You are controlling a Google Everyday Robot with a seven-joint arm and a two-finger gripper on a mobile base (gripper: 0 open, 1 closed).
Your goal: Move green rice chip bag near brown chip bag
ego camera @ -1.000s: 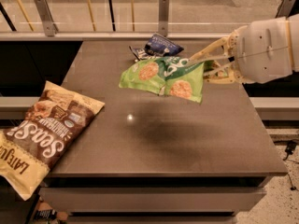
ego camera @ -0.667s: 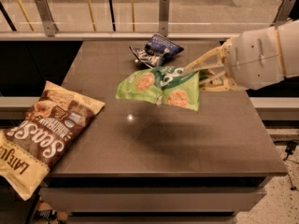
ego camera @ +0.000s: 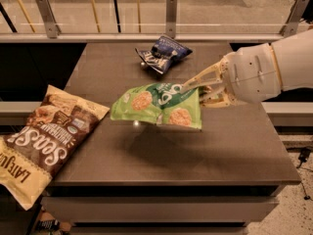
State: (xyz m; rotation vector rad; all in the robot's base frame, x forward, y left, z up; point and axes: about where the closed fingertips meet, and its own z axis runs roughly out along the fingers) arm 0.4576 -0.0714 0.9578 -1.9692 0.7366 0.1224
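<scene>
Gripper [ego camera: 194, 89] is right of table centre, coming in from the right on the white arm [ego camera: 266, 71]. It is clamped on the right end of the green rice chip bag [ego camera: 155, 105]. One tan finger [ego camera: 205, 77] lies across the bag's top right corner; the other is partly hidden behind the bag edge.

The green rice chip bag is held off the table [ego camera: 234, 146], stretched out sideways to the left of the gripper, printed face up and a bit crumpled. Its shadow [ego camera: 161, 148] falls on the tabletop just below it, toward the front.

The brown chip bag [ego camera: 46, 141] lies flat at the table's left front corner, lettering up. Its lower yellow end hangs off the left edge. The green bag's left tip is near the brown bag's upper right corner but not touching it, with bare tabletop between them.

A blue snack bag [ego camera: 162, 53] sits crumpled at the back of the table, behind the green bag and apart from it. A metal railing [ego camera: 170, 13] runs behind the table.
</scene>
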